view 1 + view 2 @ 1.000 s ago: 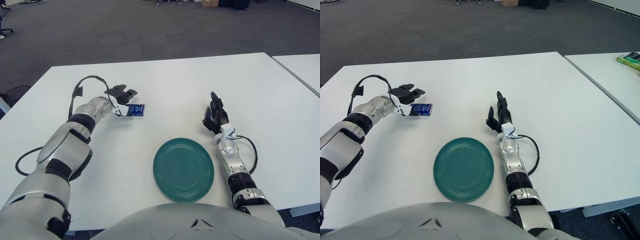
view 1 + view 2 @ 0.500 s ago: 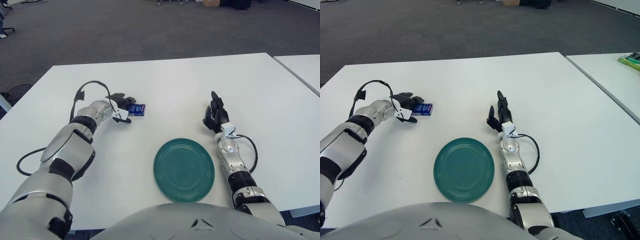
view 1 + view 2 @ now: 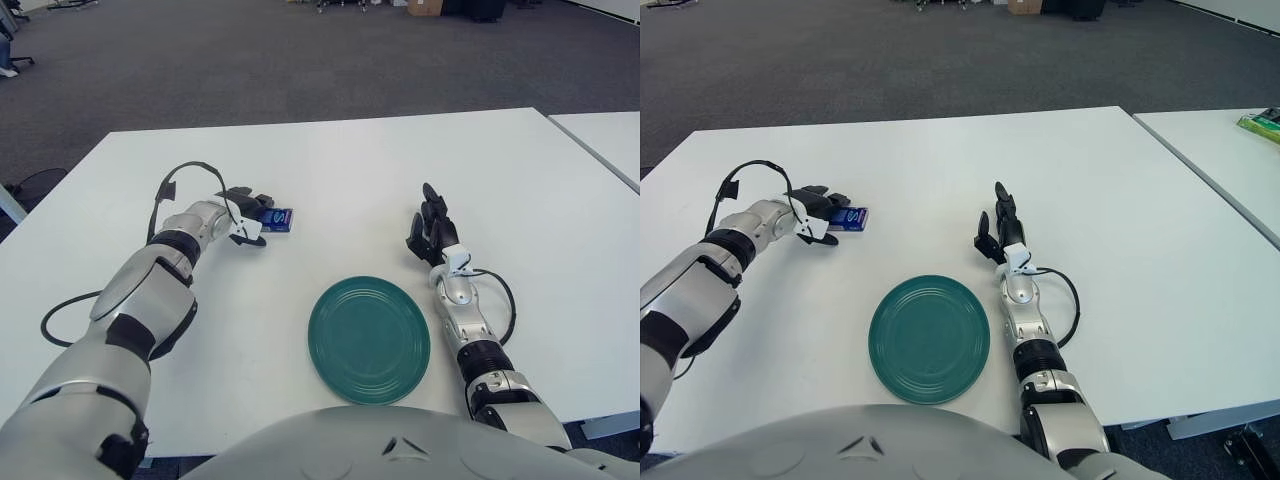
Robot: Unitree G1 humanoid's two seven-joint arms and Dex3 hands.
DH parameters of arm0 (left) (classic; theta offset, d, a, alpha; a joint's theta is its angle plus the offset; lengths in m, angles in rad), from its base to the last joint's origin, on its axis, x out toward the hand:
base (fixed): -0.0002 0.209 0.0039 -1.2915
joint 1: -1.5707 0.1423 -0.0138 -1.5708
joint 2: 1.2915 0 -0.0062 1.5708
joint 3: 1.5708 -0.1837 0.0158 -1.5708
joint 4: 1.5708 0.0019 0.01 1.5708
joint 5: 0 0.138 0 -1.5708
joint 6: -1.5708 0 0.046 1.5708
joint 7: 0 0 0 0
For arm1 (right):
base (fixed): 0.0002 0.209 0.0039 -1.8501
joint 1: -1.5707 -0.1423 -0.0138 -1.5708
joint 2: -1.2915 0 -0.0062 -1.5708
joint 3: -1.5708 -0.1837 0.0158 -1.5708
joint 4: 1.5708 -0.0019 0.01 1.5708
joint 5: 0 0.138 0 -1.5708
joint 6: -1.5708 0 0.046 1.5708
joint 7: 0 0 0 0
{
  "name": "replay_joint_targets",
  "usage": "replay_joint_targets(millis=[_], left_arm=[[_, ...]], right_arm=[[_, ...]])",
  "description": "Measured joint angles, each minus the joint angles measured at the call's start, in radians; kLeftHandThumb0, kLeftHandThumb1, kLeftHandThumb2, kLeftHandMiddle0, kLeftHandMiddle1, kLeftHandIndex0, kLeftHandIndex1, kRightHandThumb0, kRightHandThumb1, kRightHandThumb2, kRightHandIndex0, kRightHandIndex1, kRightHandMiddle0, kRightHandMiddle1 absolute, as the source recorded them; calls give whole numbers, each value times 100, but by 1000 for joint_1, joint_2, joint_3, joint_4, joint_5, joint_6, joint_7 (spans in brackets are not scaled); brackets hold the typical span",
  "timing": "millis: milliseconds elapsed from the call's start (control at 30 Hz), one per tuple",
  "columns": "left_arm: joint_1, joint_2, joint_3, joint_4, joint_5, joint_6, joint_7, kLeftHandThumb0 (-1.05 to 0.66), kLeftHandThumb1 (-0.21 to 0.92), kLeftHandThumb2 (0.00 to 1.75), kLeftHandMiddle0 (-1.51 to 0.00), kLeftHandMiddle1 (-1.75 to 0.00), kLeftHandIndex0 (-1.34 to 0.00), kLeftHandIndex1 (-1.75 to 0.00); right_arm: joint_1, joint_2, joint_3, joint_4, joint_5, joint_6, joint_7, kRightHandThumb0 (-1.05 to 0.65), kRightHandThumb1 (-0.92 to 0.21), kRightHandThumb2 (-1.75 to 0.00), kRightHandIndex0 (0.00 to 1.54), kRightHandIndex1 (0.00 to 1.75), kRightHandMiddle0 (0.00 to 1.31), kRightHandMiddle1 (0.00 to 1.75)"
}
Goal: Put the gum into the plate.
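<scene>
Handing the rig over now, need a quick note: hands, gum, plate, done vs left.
Left hand: fingers still open at the gum, low at the white table, far left of centre.
Right hand: idle, open, beside the plate's upper right.
Plate: green, empty, near the front edge.
Done: gum reached.
Left: grasp it, lift it, carry it right and toward the robot, release it in the plate.
</scene>
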Motion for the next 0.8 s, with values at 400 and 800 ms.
replay_joint_targets(millis=[400, 800], left_arm=[[19, -50, -31, 30, 3, 72, 202, -45, 52, 97, -63, -174, -45, -174], [66, -76, 77, 30, -120, 62, 270, -46, 38, 123, -103, -175, -56, -175]], right_arm=[[-2, 1, -7, 2, 7, -1, 9, -87, -92, -89, 8, 0, 0, 13], [-2, 2, -13, 3, 7, -3, 7, -87, -92, -88, 16, 2, 0, 22]])
